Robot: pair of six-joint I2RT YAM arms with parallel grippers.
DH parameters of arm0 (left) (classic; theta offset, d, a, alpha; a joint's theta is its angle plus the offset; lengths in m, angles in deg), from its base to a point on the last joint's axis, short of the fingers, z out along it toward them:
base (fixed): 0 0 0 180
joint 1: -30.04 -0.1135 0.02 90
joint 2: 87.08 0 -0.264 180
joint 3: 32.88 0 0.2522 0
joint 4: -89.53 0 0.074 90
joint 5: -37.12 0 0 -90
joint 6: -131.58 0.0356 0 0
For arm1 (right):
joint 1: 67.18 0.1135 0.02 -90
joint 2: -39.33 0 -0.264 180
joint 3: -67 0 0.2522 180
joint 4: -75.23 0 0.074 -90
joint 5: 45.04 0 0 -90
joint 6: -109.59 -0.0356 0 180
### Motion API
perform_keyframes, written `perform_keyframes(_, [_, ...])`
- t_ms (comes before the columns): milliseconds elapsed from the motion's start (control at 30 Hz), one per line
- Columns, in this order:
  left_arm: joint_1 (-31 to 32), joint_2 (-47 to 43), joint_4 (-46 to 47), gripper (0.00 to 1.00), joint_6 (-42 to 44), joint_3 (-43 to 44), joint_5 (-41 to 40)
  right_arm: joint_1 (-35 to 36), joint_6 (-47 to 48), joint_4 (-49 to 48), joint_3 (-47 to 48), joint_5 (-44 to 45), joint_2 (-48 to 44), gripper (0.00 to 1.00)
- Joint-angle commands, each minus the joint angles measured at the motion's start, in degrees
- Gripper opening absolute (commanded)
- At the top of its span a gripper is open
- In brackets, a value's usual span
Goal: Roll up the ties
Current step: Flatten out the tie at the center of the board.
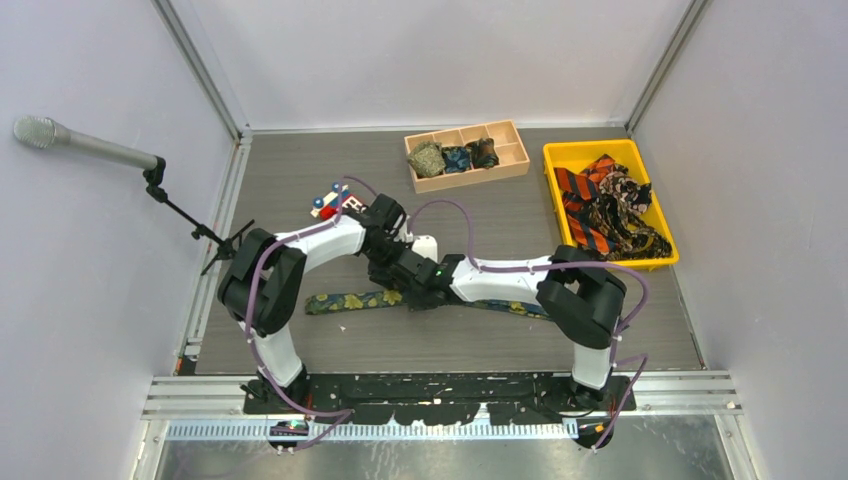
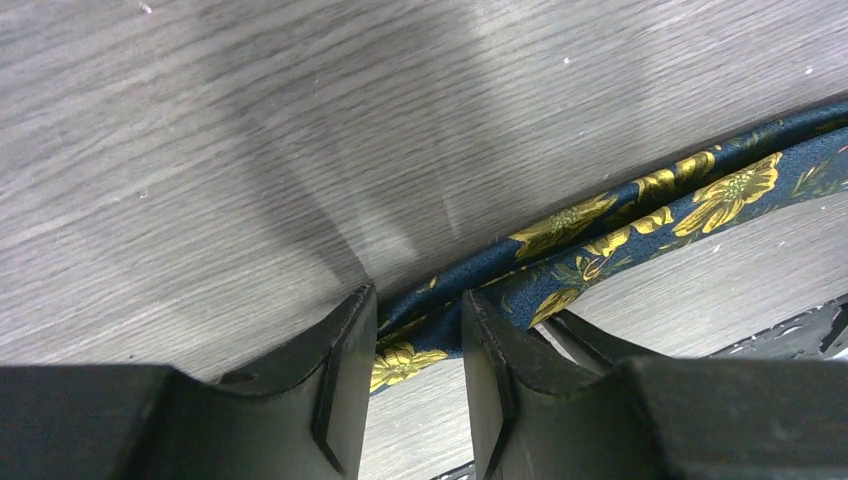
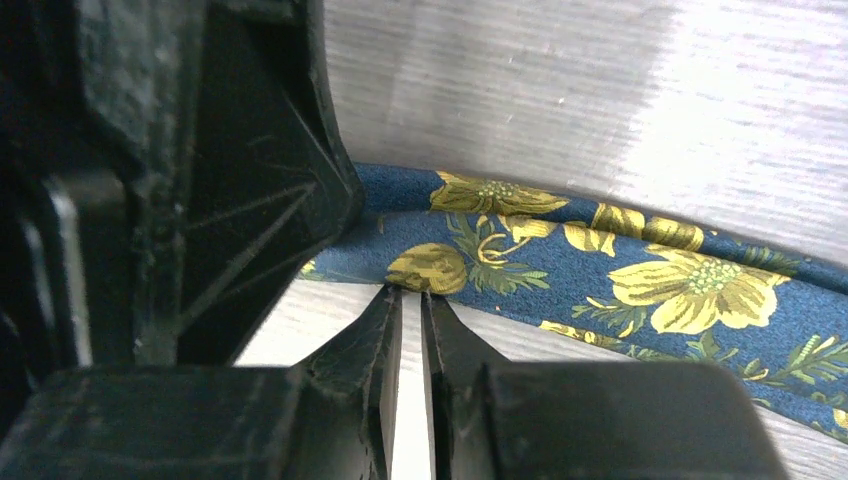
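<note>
Grey wood-grain desk inside booth of plain white walls, metal rails at corners. Microphone on black stand at left wall. Even, soft overhead light.

Both arms bent inward, wrists meeting low – left pincer parted, right pincer nearly closed.

A tie lies stretched left to right across the surface just in front of my two bases. My left hand and my right hand meet at its middle. Behind them to the left sits a toy phone. Far back stands a divided box with three coiled ties in its compartments. Right of that, a tray holds a heap of loose ties.
</note>
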Motion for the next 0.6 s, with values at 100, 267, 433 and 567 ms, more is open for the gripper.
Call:
perform_keyframes(100, [0.6, -1.0, -6.4, 0.4, 1.6, 4.1, -3.4, 0.8, 1.0, -7.7, -5.0, -9.9, -12.1, 0.2])
perform_keyframes(267, [0.5, -4.0, -7.9, 0.49, 1.0, 5.7, -6.4, 0.5, 0.5, -7.1, -2.6, -9.7, -14.7, 0.2])
perform_keyframes(433, [0.0, -9.7, -8.8, 0.55, 0.3, 4.2, -11.3, -2.6, -1.6, -5.4, -0.5, -9.1, -12.3, 0.19])
perform_keyframes(567, [-1.9, -17.0, -9.1, 0.54, -1.0, 1.3, -14.0, -5.4, -1.3, -6.9, -2.2, -9.0, -10.3, 0.18])
